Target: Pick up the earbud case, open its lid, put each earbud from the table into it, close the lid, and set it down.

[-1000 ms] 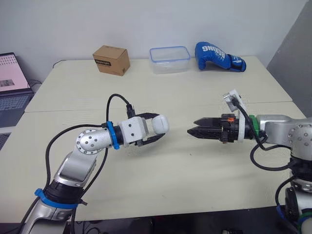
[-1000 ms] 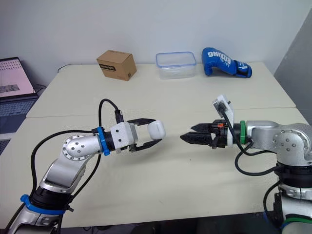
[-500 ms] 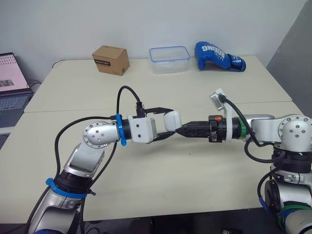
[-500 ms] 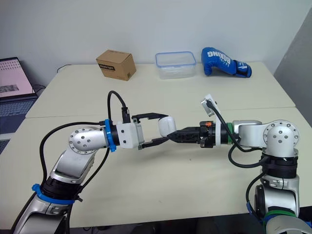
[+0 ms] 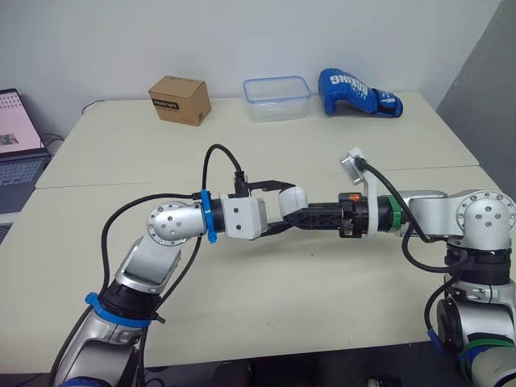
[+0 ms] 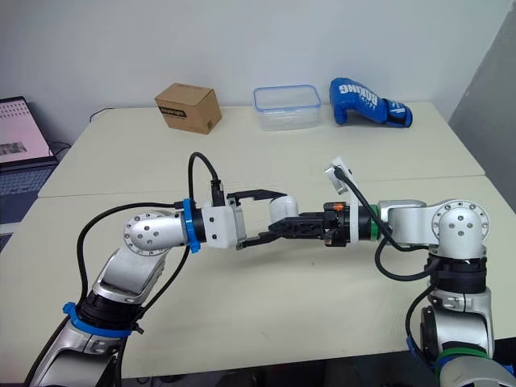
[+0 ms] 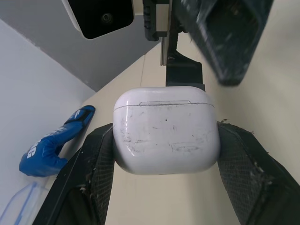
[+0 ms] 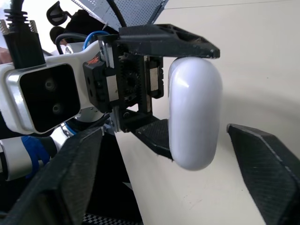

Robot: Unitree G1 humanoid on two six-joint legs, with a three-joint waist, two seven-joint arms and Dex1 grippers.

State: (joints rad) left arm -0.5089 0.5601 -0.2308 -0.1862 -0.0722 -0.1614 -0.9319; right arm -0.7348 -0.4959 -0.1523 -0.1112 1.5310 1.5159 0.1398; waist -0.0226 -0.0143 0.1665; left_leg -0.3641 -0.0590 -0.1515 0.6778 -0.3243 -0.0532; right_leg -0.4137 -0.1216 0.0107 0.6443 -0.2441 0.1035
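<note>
Head eyes overlook the table [image 5: 322, 153]; both wrist cameras closely face the earbud case [image 7: 166, 130].

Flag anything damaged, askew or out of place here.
The earbud case, clamped in the left gripper, has fine scratches and scuffs across its white shell; its lid is shut. A blue boxing glove lying near the table's far edge looks unrelated to the job. Nothing else stands out.

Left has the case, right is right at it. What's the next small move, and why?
Probably close the right gripper's fingers on the case, so the left can let go. The left gripper clamps the earbud case by its sides, lid shut and pointing at the right gripper, whose open fingers flank it.
</note>
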